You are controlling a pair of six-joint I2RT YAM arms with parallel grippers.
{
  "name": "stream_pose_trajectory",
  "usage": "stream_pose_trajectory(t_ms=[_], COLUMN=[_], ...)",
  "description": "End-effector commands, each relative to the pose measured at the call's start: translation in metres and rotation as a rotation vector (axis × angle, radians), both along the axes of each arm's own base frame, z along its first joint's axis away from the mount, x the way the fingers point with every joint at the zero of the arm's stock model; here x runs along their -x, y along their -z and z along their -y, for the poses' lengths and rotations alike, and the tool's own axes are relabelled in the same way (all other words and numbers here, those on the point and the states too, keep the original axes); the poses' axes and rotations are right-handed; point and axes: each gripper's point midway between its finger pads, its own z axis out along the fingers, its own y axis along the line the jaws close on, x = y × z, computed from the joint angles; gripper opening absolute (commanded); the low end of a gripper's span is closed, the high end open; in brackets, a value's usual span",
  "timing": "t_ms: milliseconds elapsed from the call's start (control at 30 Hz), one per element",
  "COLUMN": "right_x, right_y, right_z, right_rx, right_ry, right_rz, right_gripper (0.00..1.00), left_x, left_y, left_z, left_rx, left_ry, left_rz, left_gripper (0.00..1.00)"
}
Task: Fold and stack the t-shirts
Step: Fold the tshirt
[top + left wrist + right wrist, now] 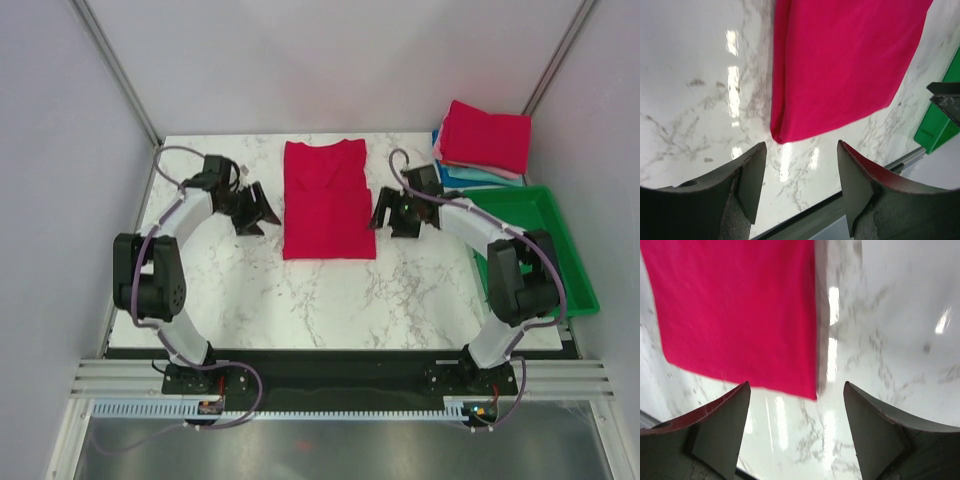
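Red t-shirt folded into a long strip on the marble desk.
Left fingers at its nine o'clock, right fingers at three, both released, empty.

A crimson t-shirt lies folded lengthwise on the marble table, with the left gripper and right gripper flanking it. Far right, a stack of folded shirts sits just beyond a green tray.

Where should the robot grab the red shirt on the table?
Probably the two near hem corners of the red shirt, left end effector from the left, right end effector from the right. It lies flat as a long strip, collar at the far end.
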Motion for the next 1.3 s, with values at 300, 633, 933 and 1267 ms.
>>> stream_pose_trajectory(t_ms=[300, 633, 933, 1267], right_x=[0.071, 0.072, 0.077, 0.074], right_y=[0.044, 0.058, 0.07, 0.076], right_z=[-0.02, -0.018, -0.017, -0.018], right_rx=[-0.133, -0.106, -0.099, -0.099], right_ry=[-0.038, -0.037, -0.042, -0.044], right_rz=[-0.066, -0.078, -0.096, -0.101], right_gripper=[0.83, 0.82, 0.81, 0.8], left_x=[0.036, 0.047, 0.071, 0.071], left_y=[0.04, 0.069, 0.1, 0.116], left_z=[0.027, 0.047, 0.03, 0.029], left_rx=[0.125, 0.085, -0.014, -0.051], left_ry=[-0.006, -0.023, -0.085, -0.084], left_rz=[0.027, -0.021, -0.101, -0.108], left_gripper=[0.67, 0.63, 0.54, 0.53])
